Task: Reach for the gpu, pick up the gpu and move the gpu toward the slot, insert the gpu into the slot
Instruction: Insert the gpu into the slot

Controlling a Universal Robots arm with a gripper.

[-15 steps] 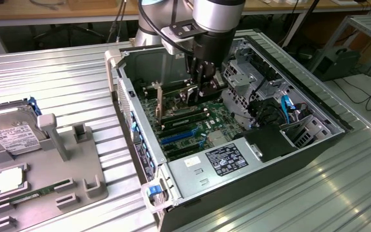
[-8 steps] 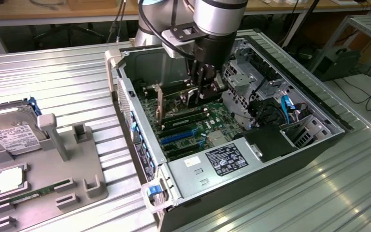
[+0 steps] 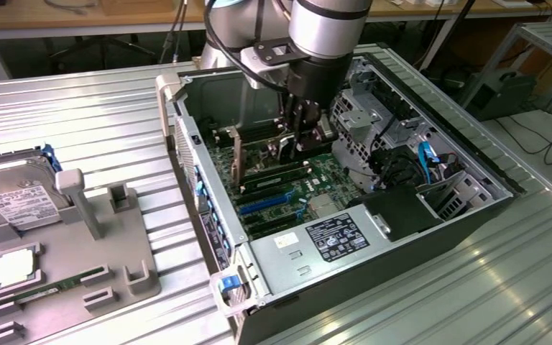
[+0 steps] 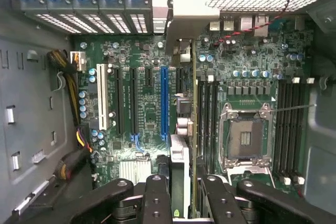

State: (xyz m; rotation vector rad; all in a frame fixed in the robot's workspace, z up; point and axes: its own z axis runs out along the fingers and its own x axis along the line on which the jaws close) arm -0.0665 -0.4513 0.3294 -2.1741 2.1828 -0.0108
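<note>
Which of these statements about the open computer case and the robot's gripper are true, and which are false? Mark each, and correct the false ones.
1. The gripper holds the gpu edge-on above the motherboard. True.
2. The hard drive lies inside the computer case. False: it rests on the grey holder outside the case, on the exterior view's left.
3. The processor socket on the motherboard stands empty. True.
4. The gpu rests on the grey holder. False: it is between the gripper's fingers inside the case.
5. The case's side panel is closed. False: the case lies open, its interior exposed.
</note>
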